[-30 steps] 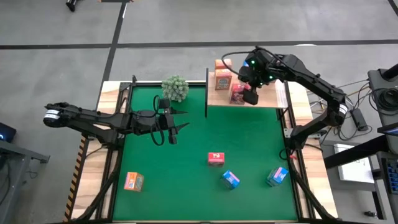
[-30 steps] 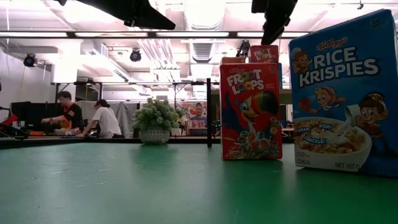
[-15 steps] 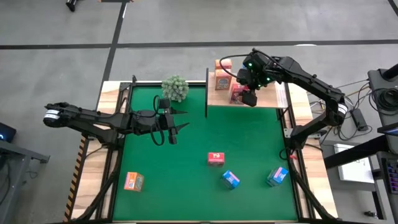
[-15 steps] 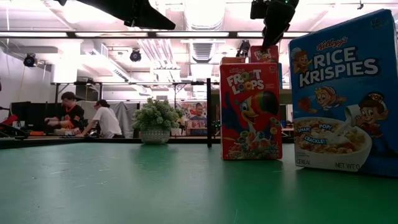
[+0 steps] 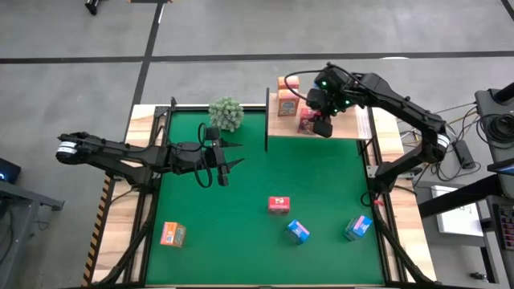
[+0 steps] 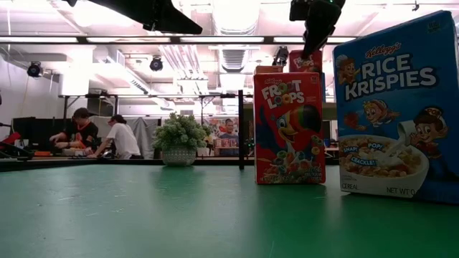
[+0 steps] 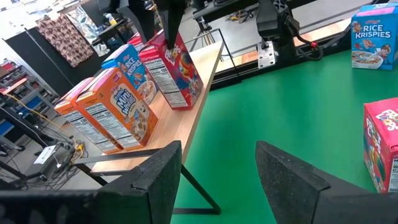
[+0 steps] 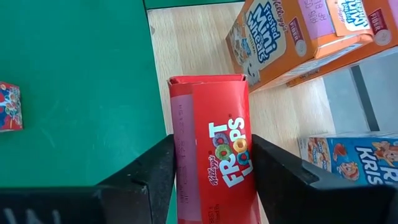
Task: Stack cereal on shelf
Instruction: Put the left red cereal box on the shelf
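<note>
The right gripper (image 8: 211, 180) is clamped on a red Froot Loops box (image 8: 214, 149) standing on the shelf (image 5: 345, 124), beside two orange Mini Wheats boxes (image 5: 287, 98) and a Rice Krispies box (image 8: 348, 158). Four boxes remain on the green mat (image 5: 241, 201). The left gripper (image 7: 217, 180) waits with fingers apart.

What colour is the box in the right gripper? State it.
Red, the Froot Loops box; clearest in the right wrist view.

I saw the pale wooden shelf (image 5: 347, 124) at one o'clock holding two orange boxes (image 5: 287, 96), a blue box (image 8: 348, 157) and an upright red box (image 5: 306, 120). On the mat lay a red box (image 5: 278, 205), two blue boxes (image 5: 298, 232) and an orange box (image 5: 172, 234).
</note>
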